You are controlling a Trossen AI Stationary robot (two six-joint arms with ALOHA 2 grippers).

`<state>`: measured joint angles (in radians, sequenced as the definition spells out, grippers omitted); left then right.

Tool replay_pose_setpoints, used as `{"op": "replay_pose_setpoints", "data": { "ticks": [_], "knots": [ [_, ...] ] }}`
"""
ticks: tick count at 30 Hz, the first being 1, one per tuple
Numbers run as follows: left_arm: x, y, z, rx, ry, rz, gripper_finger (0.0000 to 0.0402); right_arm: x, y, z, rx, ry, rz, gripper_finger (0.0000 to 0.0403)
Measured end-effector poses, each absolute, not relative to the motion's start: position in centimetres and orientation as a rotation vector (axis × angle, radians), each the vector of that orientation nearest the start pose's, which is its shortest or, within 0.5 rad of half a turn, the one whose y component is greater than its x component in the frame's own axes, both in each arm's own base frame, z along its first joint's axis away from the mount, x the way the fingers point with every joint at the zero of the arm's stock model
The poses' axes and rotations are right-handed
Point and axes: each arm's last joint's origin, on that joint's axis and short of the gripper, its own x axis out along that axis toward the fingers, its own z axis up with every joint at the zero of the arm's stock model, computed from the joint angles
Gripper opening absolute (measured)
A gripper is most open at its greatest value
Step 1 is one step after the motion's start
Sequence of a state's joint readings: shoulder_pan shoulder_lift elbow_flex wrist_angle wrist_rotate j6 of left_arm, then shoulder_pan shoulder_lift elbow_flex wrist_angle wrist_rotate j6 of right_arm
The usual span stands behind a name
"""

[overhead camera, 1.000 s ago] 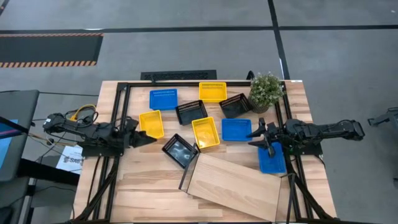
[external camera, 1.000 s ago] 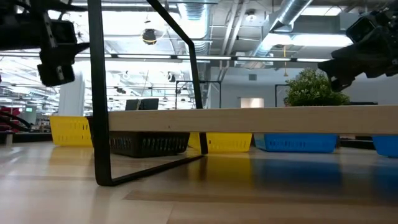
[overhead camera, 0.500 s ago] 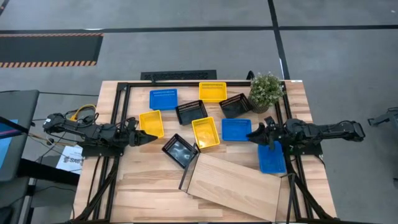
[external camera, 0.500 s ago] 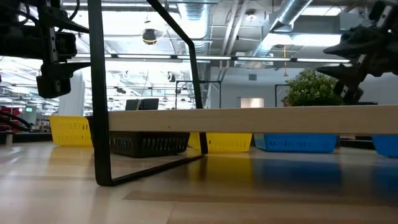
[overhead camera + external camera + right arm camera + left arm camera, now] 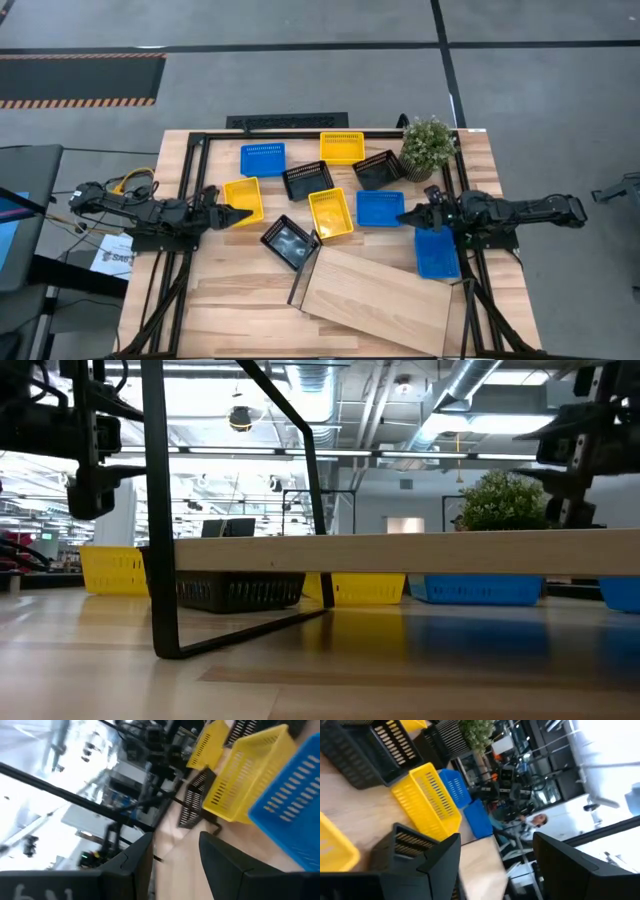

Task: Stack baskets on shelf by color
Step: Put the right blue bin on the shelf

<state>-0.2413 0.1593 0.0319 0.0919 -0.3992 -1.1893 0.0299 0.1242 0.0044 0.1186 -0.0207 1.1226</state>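
**Nine baskets loose on the bench, shelf bare**

I count nine baskets, all on the bench (image 5: 240,290) and none on the shelf (image 5: 375,298).

- **Blue:** three. One (image 5: 262,158) is at the far side, one (image 5: 380,208) is mid-bench, and one (image 5: 437,253) is by the right edge, partly under the right arm.
- **Yellow:** three. One (image 5: 342,146) is at the far side, one (image 5: 243,198) is on the left, and one (image 5: 331,213) is in the middle.
- **Black:** three. Two (image 5: 307,180) (image 5: 378,169) sit in the far-middle, and one (image 5: 290,241) lies close to the shelf's black end frame (image 5: 300,282).

The shelf lies skewed across the near half of the bench, with nothing on its board.

The left tool (image 5: 237,214) hangs at the near edge of the left yellow basket. Its fingers are spread and hold nothing. The right tool (image 5: 407,217) hangs at the right edge of the mid-bench blue basket, also released and empty.

A potted plant (image 5: 428,143) stands at the far right corner, just beside a black basket.

In the low view the shelf board (image 5: 400,553) runs from left of centre to the right edge of my picture, and baskets show below it and to its left. The bench is light wood on grey floor, and the hall beyond has ceiling ducts and bright lights.
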Motion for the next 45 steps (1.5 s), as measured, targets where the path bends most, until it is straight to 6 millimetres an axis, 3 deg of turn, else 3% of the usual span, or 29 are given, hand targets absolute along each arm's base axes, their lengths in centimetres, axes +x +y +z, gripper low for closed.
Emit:
{"op": "replay_pose_setpoints", "data": {
  "ticks": [4,8,11,15,19,27,35,45],
  "knots": [
    [10.4,-1.4,18.3,-1.210,-0.175,0.086,0.0238,10.3,0.3,18.5,1.099,-0.110,0.113,0.0184],
    [10.0,-1.3,20.1,-1.205,-0.350,-0.007,0.0238,9.6,0.2,22.0,0.995,-0.288,0.149,0.0184],
    [9.6,-1.1,21.3,-1.201,-0.461,-0.041,0.0238,8.9,0.0,24.4,0.876,-0.379,0.101,0.0184],
    [9.3,-1.0,23.3,-1.167,-0.481,-0.015,0.0238,8.0,-0.3,27.8,0.720,-0.481,0.015,0.0189],
    [9.0,-0.9,26.2,-1.112,-0.472,0.001,0.0238,7.4,-0.4,30.7,0.605,-0.472,-0.054,0.0203],
    [8.8,-0.9,33.0,-0.961,-0.390,0.066,0.0238,7.7,-0.5,34.7,0.490,-0.274,-0.155,0.0250],
    [10.5,-1.3,36.8,-0.894,-0.189,0.156,0.0238,8.8,-0.4,35.2,0.608,0.040,-0.223,0.0255],
    [12.5,-1.8,38.2,-0.818,-0.048,0.216,0.0238,9.1,0.2,30.9,0.930,0.616,-0.343,0.0255]
  ]
}}
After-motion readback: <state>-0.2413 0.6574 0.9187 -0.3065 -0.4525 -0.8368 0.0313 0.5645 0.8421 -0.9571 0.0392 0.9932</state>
